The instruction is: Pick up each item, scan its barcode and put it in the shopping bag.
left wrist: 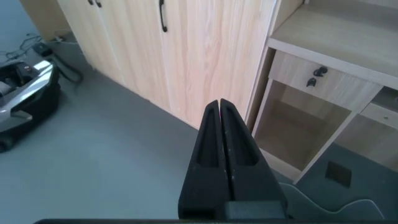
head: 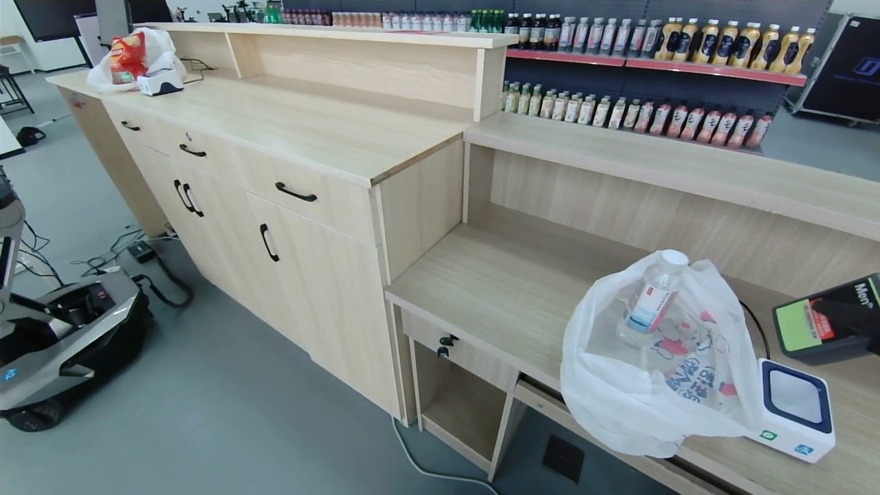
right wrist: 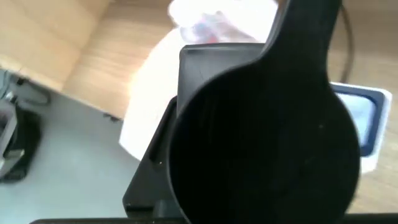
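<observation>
A white shopping bag (head: 646, 385) stands open on the low wooden desk (head: 495, 289), and a clear bottle (head: 653, 292) with a white cap stands upright inside it. Right beside the bag lies a white and blue barcode scanner (head: 797, 409). At the far right edge my right gripper (head: 859, 326) is shut on a black item with a green label (head: 801, 326), held just above the desk behind the scanner. In the right wrist view that black item (right wrist: 261, 143) hides the fingers, with the bag (right wrist: 149, 106) and the scanner (right wrist: 370, 118) beyond. My left gripper (left wrist: 221, 109) is shut on nothing, above the grey floor before the cabinets.
A taller counter (head: 295, 124) with drawers and doors adjoins the desk on the left; a second bag of snacks (head: 134, 58) sits at its far end. Shelves of bottles (head: 653, 41) run behind. A grey machine (head: 62, 337) and cables (head: 158, 282) lie on the floor.
</observation>
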